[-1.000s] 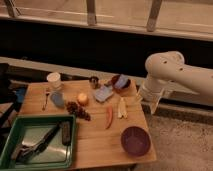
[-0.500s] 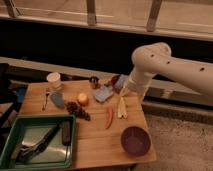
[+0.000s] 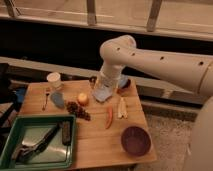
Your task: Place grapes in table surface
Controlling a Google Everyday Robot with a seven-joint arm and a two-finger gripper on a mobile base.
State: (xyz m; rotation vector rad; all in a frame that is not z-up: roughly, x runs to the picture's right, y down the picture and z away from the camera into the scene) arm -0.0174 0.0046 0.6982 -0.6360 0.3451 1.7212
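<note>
The grapes (image 3: 78, 110), a dark purple-brown bunch, lie on the wooden table surface (image 3: 95, 142) just behind the right end of the green tray. A round orange-yellow fruit (image 3: 82, 98) sits right behind them. My gripper (image 3: 103, 90) hangs at the end of the white arm (image 3: 150, 57), over the back middle of the table. It is to the right of and behind the grapes, apart from them. Nothing shows in it.
A green tray (image 3: 10, 155) with dark utensils fills the front left. A red chili (image 3: 109, 117) and pale yellow pieces (image 3: 121, 107) lie mid-table. A purple bowl (image 3: 136, 140) stands front right. A white cup (image 3: 53, 79), a fork (image 3: 46, 97) and a blue-grey object (image 3: 57, 99) are back left.
The arm has swung left from beyond the table's right edge to over its back middle, bringing the gripper closer to the grapes. The objects on the table have not moved.
</note>
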